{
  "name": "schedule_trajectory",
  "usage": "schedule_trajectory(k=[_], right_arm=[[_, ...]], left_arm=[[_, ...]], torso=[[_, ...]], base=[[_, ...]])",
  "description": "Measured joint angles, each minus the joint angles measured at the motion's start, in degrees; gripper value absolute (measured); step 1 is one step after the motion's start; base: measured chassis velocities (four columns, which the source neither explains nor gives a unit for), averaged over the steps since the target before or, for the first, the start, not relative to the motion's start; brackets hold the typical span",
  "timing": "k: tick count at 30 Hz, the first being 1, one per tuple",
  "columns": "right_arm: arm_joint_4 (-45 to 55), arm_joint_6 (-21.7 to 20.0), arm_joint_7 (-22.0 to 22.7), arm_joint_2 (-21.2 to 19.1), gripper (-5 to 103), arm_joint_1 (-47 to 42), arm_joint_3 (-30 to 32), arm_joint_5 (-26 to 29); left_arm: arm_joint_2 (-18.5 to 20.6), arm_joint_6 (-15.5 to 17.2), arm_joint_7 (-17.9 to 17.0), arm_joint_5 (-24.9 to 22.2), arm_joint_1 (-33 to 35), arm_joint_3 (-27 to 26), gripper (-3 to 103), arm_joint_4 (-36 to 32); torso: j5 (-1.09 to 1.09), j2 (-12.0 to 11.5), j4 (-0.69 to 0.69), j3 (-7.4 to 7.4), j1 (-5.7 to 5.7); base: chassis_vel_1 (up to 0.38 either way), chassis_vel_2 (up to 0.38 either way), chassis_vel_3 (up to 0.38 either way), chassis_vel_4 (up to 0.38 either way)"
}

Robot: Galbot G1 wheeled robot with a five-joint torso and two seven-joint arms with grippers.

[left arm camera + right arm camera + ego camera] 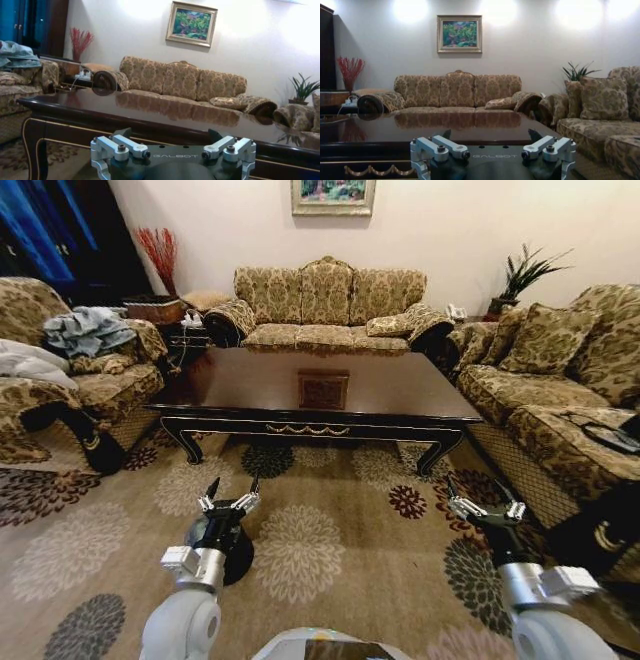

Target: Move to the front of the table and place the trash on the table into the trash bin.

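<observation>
The dark glossy table (400, 395) stands ahead of the robot on the flowered carpet (300, 550), its top bare except for the square reflection of a painting. A patterned sofa (325, 305) sits behind it against the wall, beneath a framed painting (333, 194). An armchair (60, 380) heaped with clothes stands on the left and a second sofa (560, 390) on the right. A potted plant (520, 275) stands in the far right corner. The left gripper (228, 498) hovers over the carpet short of the table, fingers spread and holding nothing. The right gripper (487, 508) hangs beside it at the same height, also spread and empty. A round black object (240, 555), partly hidden by the left arm, sits on the carpet just beneath it; whether it is the trash bin cannot be told.
</observation>
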Motion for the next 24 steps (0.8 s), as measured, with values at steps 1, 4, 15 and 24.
schedule_trajectory(k=[1, 4, 15, 24], right_arm=[[0.09, -0.19, 0.13, 0.14, 100, 0.02, -0.13, -0.01], [-0.08, 0.11, 0.2, 0.54, 100, 0.04, -0.79, -0.29], [-1.42, 0.08, -1.19, 0.09, 100, 0.59, 0.0, 0.26], [-2.44, -0.62, -0.13, 0.5, 100, 0.9, -0.48, -1.7]], left_arm=[[0.12, 0.16, 0.04, -0.01, -0.01, -0.07, 100, -0.15], [0.34, 0.6, 0.1, 0.43, -0.11, -0.29, 100, -0.15], [1.27, -0.36, -0.73, 0.21, -0.23, 0.77, 100, 1.32], [1.36, 0.01, -0.99, -0.37, -0.2, 2.04, 100, 1.37]], torso=[[0.01, 0.0, 0.0, 0.0, 0.0], [0.01, 0.0, 0.0, -0.01, -0.01], [0.01, 0.01, 0.0, 0.01, 0.0], [-0.02, 0.01, -0.01, -0.01, -0.02]], base=[[0.149, -0.146, -0.173, 0.132], [0.176, -0.19, -0.199, 0.183], [0.076, -0.074, -0.097, 0.075], [-0.023, 0.019, 0.031, -0.01]])
